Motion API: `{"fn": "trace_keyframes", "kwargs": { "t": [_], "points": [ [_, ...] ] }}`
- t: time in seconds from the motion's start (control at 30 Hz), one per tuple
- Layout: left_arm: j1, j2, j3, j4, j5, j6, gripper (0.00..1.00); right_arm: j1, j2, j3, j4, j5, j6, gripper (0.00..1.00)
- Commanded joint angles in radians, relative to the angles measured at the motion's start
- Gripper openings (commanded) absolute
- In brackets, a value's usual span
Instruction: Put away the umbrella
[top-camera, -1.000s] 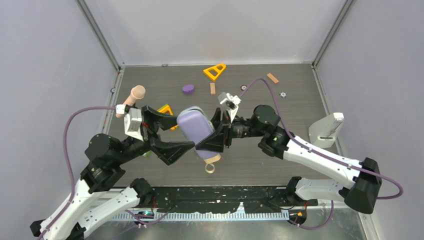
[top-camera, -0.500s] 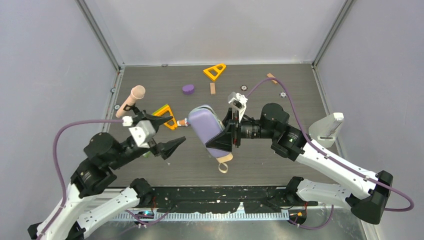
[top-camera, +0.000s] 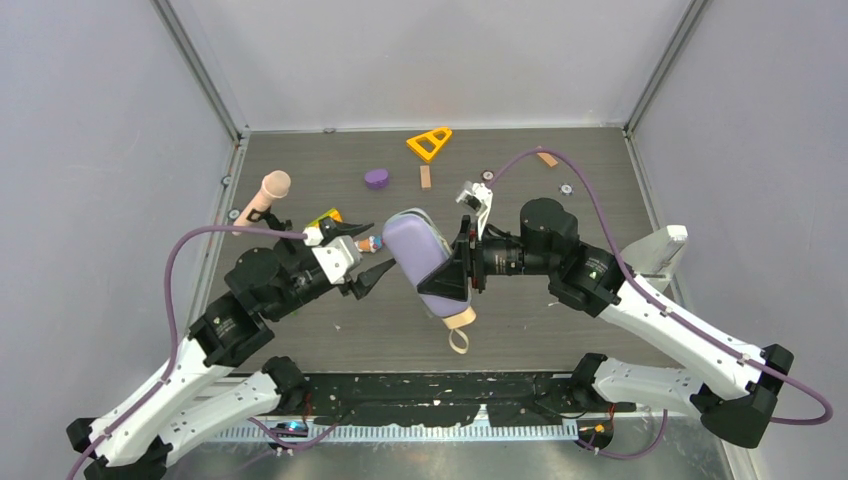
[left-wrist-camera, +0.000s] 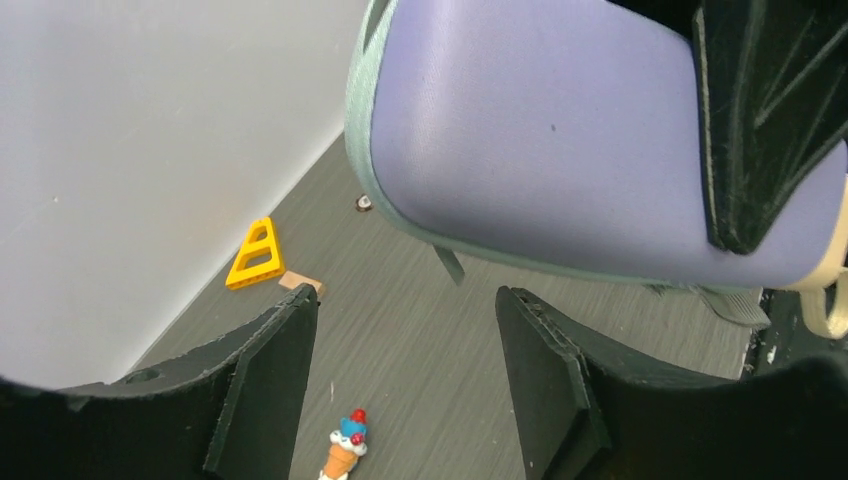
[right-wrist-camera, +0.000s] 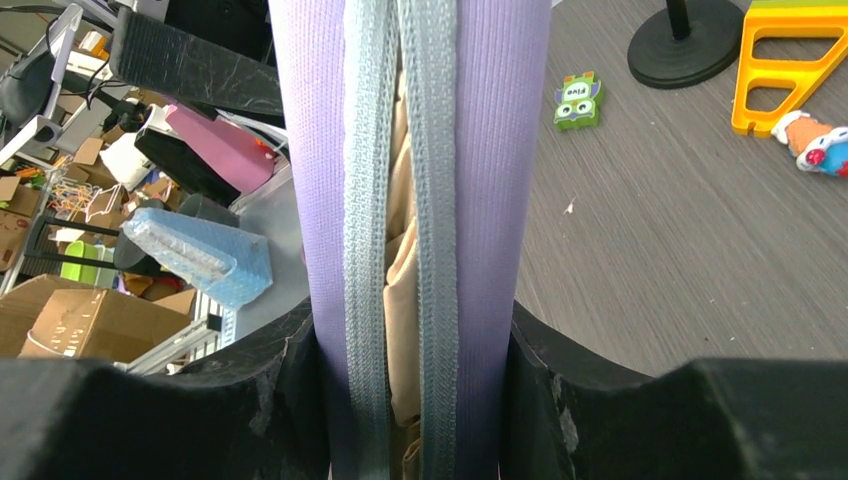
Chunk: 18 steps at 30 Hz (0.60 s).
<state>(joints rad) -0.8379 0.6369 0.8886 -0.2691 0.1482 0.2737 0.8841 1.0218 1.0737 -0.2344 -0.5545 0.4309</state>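
Observation:
My right gripper is shut on the lavender-grey case and holds it tilted above the table. In the right wrist view, the umbrella's beige fabric shows between the case's two grey zipper edges, which stand apart. The umbrella's tan handle and wrist loop stick out of the case's near end. Just left of the case, my left gripper is open and holds nothing. In the left wrist view the case fills the top, beyond the open left gripper.
A pink-headed microphone stands at the left. An ice-cream toy and a yellow triangle lie under the left gripper. Farther back lie another yellow triangle, a purple piece and wood blocks. A white stand is at the right.
My left gripper came away from the case, narrowed its jaws, and swung back beside the case's far end. The right gripper carried the case to the right and tilted it.

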Motion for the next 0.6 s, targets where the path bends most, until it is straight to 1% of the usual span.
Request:
{"fn": "trace_keyframes", "kwargs": {
  "t": [0.0, 0.1, 0.2, 0.33, 0.57],
  "points": [
    [-0.006, 0.025, -0.025, 0.179, -0.003, 0.003, 0.64, 0.001, -0.015, 0.061, 0.035, -0.009, 0.037, 0.06],
    [-0.007, 0.023, -0.054, 0.255, -0.016, -0.015, 0.59, 0.001, -0.014, 0.059, 0.036, -0.015, 0.04, 0.06],
    [-0.006, 0.027, -0.06, 0.263, -0.013, -0.028, 0.56, 0.001, -0.014, 0.055, 0.041, -0.019, 0.042, 0.06],
    [-0.007, 0.029, -0.067, 0.29, 0.024, -0.042, 0.52, 0.001, -0.016, 0.05, 0.044, -0.022, 0.045, 0.06],
    [-0.006, 0.028, -0.063, 0.3, 0.062, -0.037, 0.38, 0.002, -0.012, 0.042, 0.041, -0.029, 0.047, 0.06]
  ]
}}
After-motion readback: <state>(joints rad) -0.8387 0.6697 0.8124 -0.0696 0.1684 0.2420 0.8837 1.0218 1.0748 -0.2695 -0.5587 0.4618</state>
